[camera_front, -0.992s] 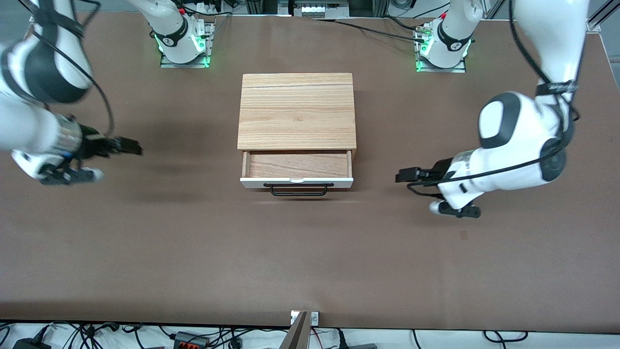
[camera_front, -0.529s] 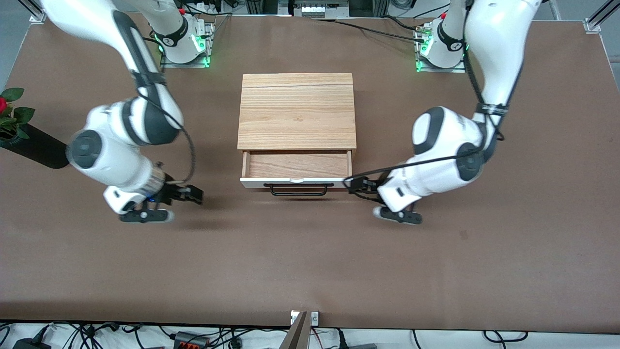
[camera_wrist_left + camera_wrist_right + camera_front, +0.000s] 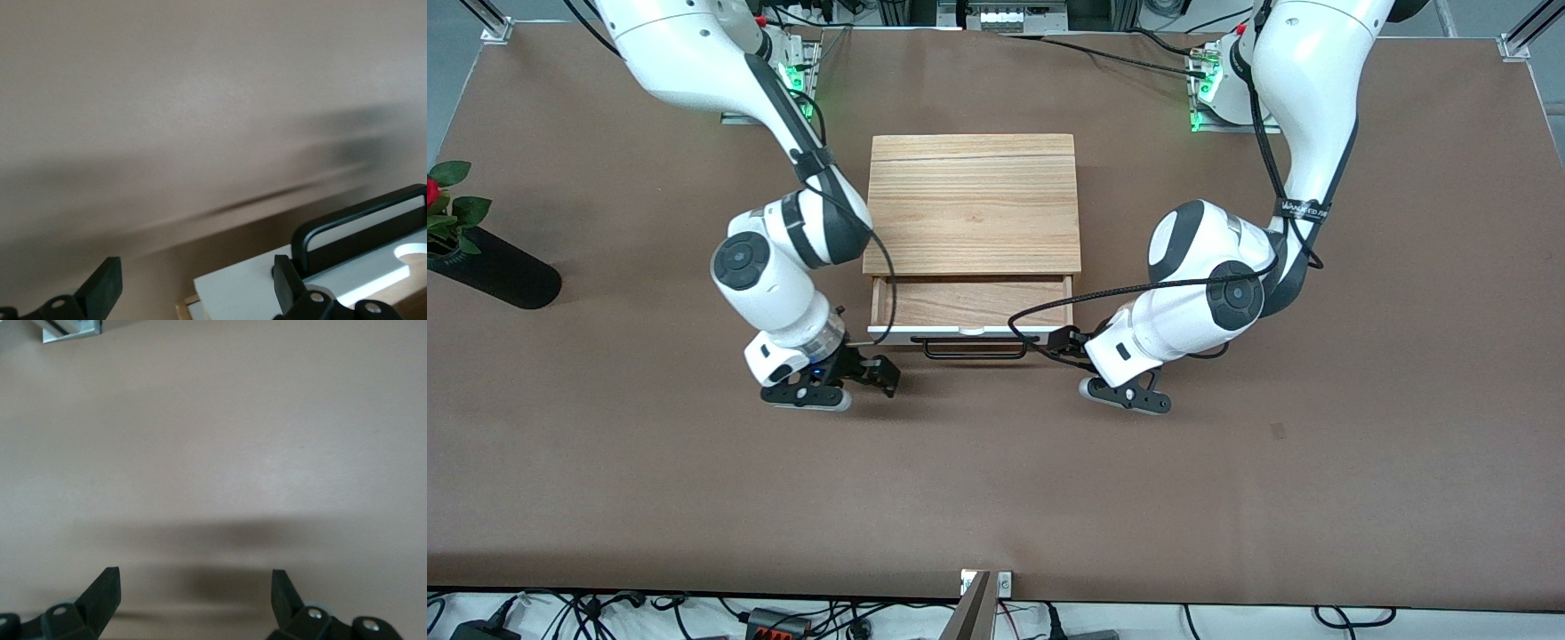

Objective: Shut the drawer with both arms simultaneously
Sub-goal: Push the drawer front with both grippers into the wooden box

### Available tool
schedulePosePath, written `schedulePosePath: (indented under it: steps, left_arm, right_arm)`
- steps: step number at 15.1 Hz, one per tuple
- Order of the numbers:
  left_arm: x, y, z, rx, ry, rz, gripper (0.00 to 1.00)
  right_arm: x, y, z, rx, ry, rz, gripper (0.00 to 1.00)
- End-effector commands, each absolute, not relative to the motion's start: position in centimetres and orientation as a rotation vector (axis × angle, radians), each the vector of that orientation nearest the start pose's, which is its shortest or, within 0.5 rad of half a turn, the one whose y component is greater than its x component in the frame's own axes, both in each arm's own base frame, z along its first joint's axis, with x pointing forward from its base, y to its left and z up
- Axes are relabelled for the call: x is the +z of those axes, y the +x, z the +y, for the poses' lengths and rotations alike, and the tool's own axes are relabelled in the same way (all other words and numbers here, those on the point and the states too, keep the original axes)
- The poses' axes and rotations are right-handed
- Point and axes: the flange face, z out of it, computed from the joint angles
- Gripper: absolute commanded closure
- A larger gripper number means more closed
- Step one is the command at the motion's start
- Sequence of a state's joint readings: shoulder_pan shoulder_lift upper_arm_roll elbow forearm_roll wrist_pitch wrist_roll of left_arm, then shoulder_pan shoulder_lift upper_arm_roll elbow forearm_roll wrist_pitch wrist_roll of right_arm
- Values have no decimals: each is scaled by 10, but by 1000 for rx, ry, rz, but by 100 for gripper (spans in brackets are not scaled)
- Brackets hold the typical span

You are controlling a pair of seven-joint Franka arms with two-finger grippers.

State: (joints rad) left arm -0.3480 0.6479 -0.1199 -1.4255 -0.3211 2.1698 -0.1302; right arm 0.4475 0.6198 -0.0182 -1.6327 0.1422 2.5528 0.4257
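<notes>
The drawer point(image 3: 974, 304) stands partly pulled out of the light-oak cabinet point(image 3: 971, 204), its white front panel point(image 3: 960, 334) and black wire handle point(image 3: 974, 349) facing the front camera. My left gripper point(image 3: 1064, 341) is open, low at the panel's corner toward the left arm's end. The left wrist view shows the gripper point(image 3: 197, 280) open, with the panel's corner point(image 3: 253, 287) between the fingers and the handle point(image 3: 360, 223) beside one of them. My right gripper point(image 3: 879, 373) is open, low in front of the panel's corner toward the right arm's end. The right wrist view shows that gripper point(image 3: 195, 587) over bare table only.
A black vase with a red flower point(image 3: 480, 267) lies at the right arm's end of the brown table point(image 3: 996, 480). A metal bracket point(image 3: 984, 588) sits at the table's edge nearest the front camera. Both arm bases stand at the edge farthest from it.
Both arms have swung in from the table's ends to the drawer's two front corners and lowered. The drawer has not moved.
</notes>
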Motion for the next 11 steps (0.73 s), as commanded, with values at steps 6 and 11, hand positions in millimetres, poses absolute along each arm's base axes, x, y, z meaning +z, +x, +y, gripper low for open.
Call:
schedulePosePath:
  steps: [6, 11]
  left_arm:
    - [326, 652, -337, 35, -3465, 300, 0]
    - [313, 639, -347, 146, -3447, 331, 0]
  right_arm:
    - [288, 642, 321, -304, -2926, 96, 0]
    - [284, 632, 335, -278, -2933, 67, 0]
